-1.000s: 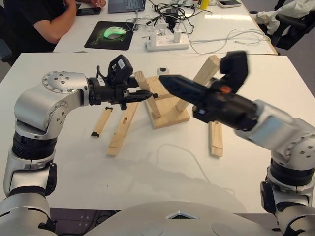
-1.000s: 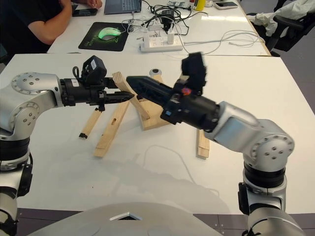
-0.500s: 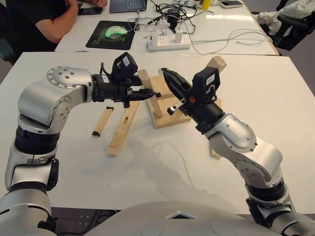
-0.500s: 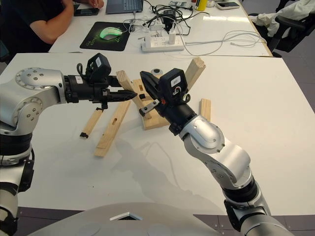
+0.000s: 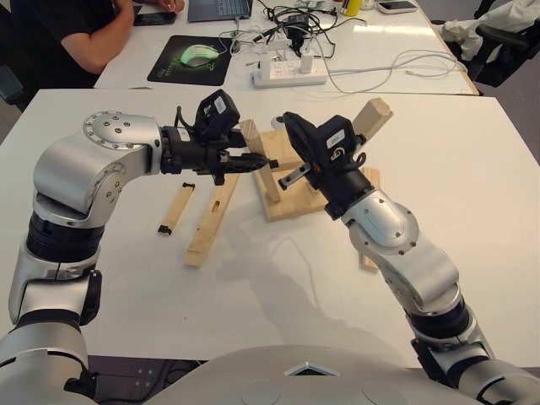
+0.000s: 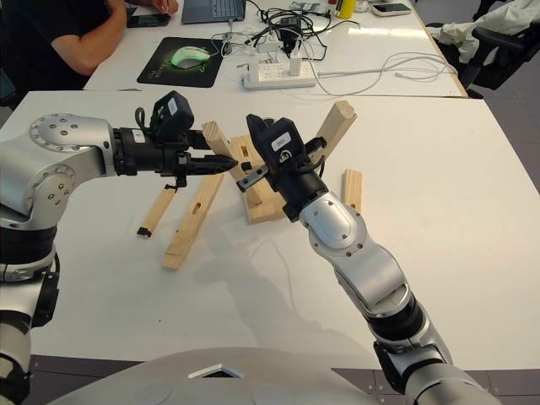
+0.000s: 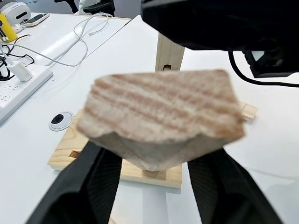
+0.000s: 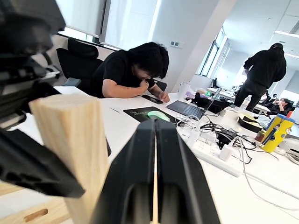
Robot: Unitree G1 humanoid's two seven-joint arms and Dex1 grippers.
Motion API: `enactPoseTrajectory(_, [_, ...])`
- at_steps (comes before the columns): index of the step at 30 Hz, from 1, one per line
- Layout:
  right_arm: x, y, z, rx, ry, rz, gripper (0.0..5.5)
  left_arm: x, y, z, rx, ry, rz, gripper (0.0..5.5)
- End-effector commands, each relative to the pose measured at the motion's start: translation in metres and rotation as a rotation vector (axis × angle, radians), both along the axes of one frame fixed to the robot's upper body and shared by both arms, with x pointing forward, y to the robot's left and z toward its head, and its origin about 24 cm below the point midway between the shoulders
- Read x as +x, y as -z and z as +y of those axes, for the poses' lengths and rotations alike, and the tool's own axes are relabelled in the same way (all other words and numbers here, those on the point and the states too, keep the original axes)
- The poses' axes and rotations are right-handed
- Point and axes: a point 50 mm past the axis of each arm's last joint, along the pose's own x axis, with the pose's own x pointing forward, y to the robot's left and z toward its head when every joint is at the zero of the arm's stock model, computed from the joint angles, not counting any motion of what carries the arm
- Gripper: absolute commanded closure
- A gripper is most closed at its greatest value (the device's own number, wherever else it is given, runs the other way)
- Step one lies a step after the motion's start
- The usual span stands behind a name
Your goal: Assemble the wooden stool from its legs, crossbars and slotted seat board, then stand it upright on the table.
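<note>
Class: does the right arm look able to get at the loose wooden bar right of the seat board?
Probably yes: the loose wooden bar lies uncovered beside that arm, and the right gripper holds nothing.

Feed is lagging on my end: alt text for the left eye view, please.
Left gripper clamps a wooden leg standing tilted on the seat board on the white table. Right gripper hovers shut and empty above the board, beside a second tilted leg. Loose wooden pieces lie flat on either side.

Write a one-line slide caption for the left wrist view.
Left gripper clamps a wooden leg end-on, the slotted seat board lying flat behind it.
</note>
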Motion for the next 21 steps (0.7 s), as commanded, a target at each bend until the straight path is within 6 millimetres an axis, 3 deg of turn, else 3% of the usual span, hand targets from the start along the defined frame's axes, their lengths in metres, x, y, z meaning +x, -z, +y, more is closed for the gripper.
enactPoseTrajectory(1, [0.005,0.007,0.002,-0.077,0.024,0.024,5.5,0.0,0.002,-0.005,0.009,0.036,0.029,3.47])
enactPoseTrajectory(7, [0.005,0.06,0.002,-0.298,0.011,0.31,5.5,0.0,0.001,-0.007,0.01,0.044,0.024,3.47])
enactPoseTrajectory(9, [0.004,0.062,0.002,-0.311,-0.001,0.324,5.5,0.0,0.002,-0.006,0.011,0.043,0.024,3.47])
enactPoseTrajectory(12, [0.012,0.043,0.001,-0.223,0.014,0.258,5.5,0.0,0.002,-0.005,0.01,0.035,0.025,3.47])
enactPoseTrajectory(15, [0.021,-0.006,-0.01,-0.034,0.11,-0.003,5.5,0.0,0.003,-0.004,0.009,0.029,0.026,3.47])
enactPoseTrajectory(17, [0.019,-0.027,-0.017,0.041,0.146,-0.123,5.5,-0.001,0.003,-0.003,0.008,0.026,0.026,3.47])
enactPoseTrajectory(19, [0.016,-0.034,-0.02,0.075,0.149,-0.172,5.5,-0.001,0.003,-0.002,0.009,0.022,0.027,3.47])
enactPoseTrajectory(21, [0.015,-0.028,-0.017,0.053,0.119,-0.151,5.5,-0.001,0.003,-0.002,0.009,0.02,0.027,3.47])
